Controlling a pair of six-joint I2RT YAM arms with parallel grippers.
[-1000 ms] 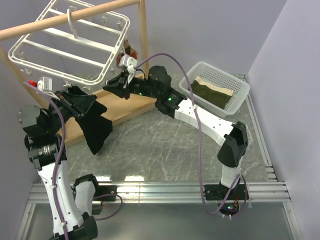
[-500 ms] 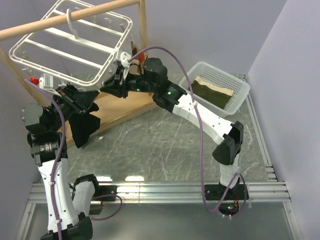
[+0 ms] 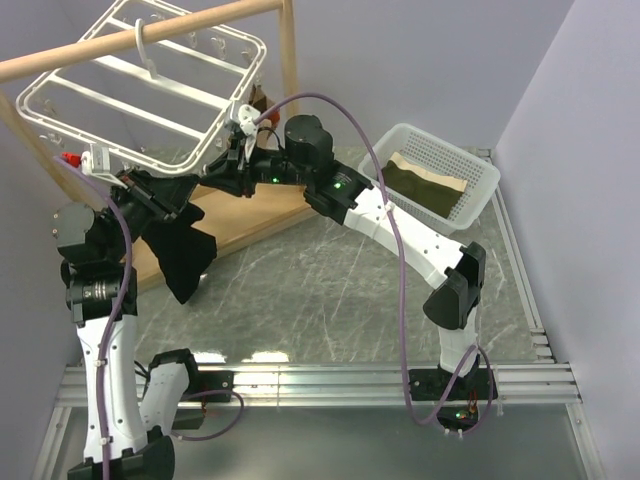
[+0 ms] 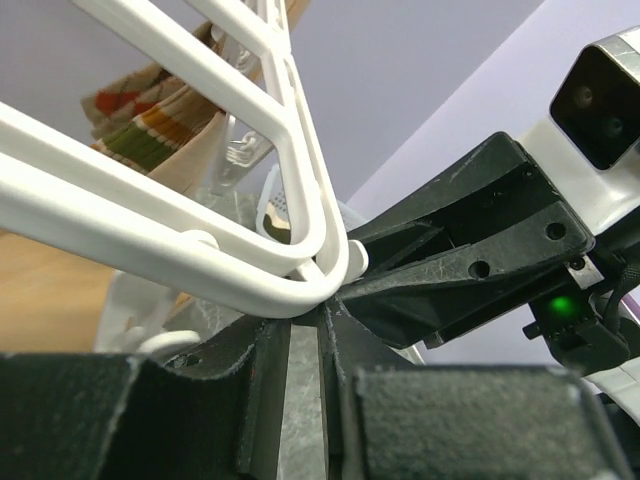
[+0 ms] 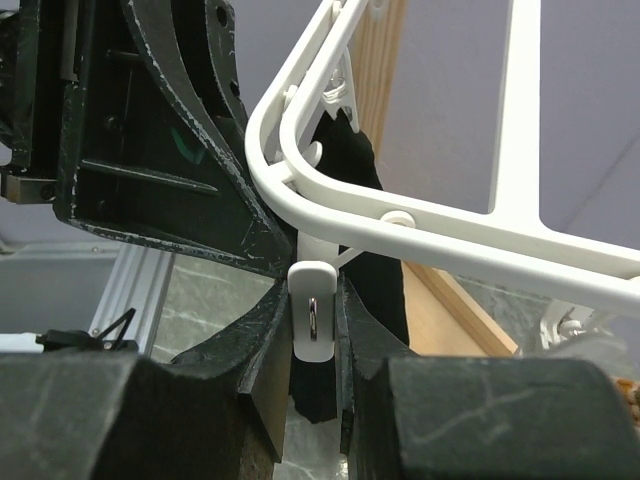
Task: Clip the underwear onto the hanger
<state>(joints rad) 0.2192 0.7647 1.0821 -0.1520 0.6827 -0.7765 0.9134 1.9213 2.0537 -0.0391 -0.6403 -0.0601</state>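
The white hanger [image 3: 150, 85] hangs tilted from the wooden pole. My left gripper [image 3: 183, 190] is shut near the black underwear [image 3: 185, 255], which hangs down just below the hanger's near corner [image 4: 200, 250]. In the left wrist view the left gripper [image 4: 305, 330] touches that corner from below. My right gripper [image 3: 217, 178] meets it there and is shut on a small white clip [image 5: 313, 310] that dangles from the hanger's frame [image 5: 450, 240]. The underwear [image 5: 350, 180] hangs right behind the clip.
A wooden pole [image 3: 140, 35] on a stand with a wooden base board [image 3: 250, 215] carries the hanger. A small patterned brown garment [image 3: 262, 100] hangs at the hanger's far side. A white mesh basket [image 3: 480, 190] with an olive-and-tan cloth [image 3: 425, 185] stands at the right.
The right gripper has stayed at the hanger's corner. The left gripper has moved closer to the same corner, and the cloth has swung.
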